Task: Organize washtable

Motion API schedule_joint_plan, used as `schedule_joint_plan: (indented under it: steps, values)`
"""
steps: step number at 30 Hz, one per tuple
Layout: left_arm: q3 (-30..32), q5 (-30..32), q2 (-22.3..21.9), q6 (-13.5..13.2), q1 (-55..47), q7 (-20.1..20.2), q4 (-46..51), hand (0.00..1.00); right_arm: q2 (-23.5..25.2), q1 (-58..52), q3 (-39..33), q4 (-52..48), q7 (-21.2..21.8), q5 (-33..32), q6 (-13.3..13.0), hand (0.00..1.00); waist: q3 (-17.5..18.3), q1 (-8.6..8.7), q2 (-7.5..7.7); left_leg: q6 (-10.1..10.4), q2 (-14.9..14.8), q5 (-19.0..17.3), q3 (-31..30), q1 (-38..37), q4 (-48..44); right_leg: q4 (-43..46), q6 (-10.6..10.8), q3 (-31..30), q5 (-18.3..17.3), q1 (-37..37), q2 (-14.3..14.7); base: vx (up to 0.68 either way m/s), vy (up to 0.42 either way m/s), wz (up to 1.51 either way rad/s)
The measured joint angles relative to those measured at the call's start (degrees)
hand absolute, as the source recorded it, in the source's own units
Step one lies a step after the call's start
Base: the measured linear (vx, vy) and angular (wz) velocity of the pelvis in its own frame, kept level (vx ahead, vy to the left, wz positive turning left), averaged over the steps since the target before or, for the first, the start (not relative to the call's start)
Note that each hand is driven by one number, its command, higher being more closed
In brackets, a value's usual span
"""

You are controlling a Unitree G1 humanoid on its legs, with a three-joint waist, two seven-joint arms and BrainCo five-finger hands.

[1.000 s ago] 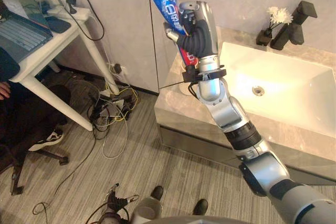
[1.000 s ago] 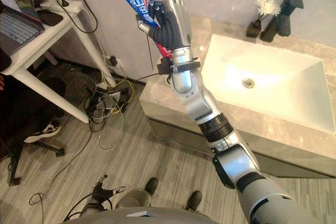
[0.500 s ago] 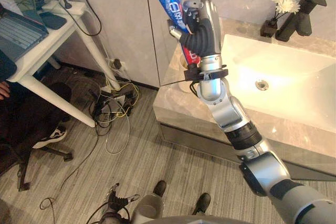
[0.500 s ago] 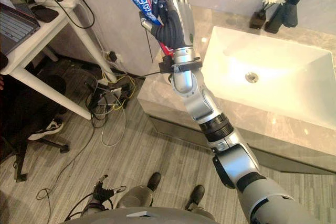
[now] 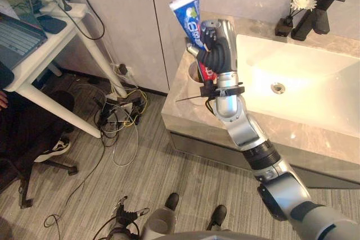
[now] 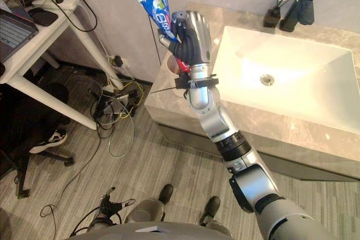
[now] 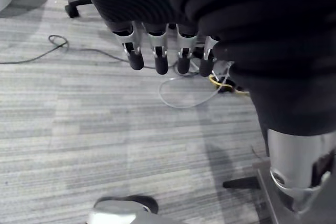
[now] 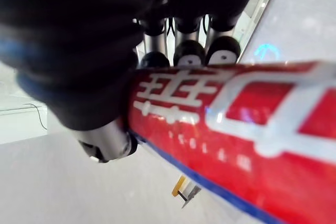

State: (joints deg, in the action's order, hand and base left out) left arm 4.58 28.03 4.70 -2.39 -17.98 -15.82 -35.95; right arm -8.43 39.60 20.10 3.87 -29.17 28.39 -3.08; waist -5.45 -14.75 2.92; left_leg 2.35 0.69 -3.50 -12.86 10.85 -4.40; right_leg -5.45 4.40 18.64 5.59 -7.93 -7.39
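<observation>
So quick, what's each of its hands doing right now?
Left hand: open, fingers relaxed, holding nothing.
Right hand: closed around the toothpaste tube.

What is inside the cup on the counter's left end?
Little shows: the right hand, fingers curled round the toothpaste tube, covers most of the cup. Whether the tube's end is inside is hidden.

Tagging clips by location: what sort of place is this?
Probably a bathroom washstand set up in an office or lab: a stone counter with white sink and black faucet, right beside a white desk with a laptop and tangled floor cables.
</observation>
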Motion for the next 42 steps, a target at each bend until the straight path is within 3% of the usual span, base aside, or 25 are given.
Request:
schedule_joint_plan:
  steps: [11,42]
  values:
    - [-0.02,0.01,-0.29,0.02,0.0,-0.89,-0.02,0.0,0.15,-2.35,0.03,-0.55,-0.56,-0.02,0.0,1.0,-0.56,0.07,-0.89,0.0,-0.01,-0.01,0.48,0.14,0.03,-0.04,-0.02,-0.58,0.12,-0.42,0.01,0.0,0.002,-0.01]
    - [0.04,0.01,-0.3,0.76,0.02,-2.53,-1.88,0.0,1.26,-8.18,0.72,-1.99,-1.33,-0.27,-0.45,1.0,-0.45,0.52,-0.73,-0.02,0.0,0.02,1.61,0.56,-0.2,-0.1,0.0,-2.06,0.98,-1.44,-0.05,0.0,0.002,-0.02]
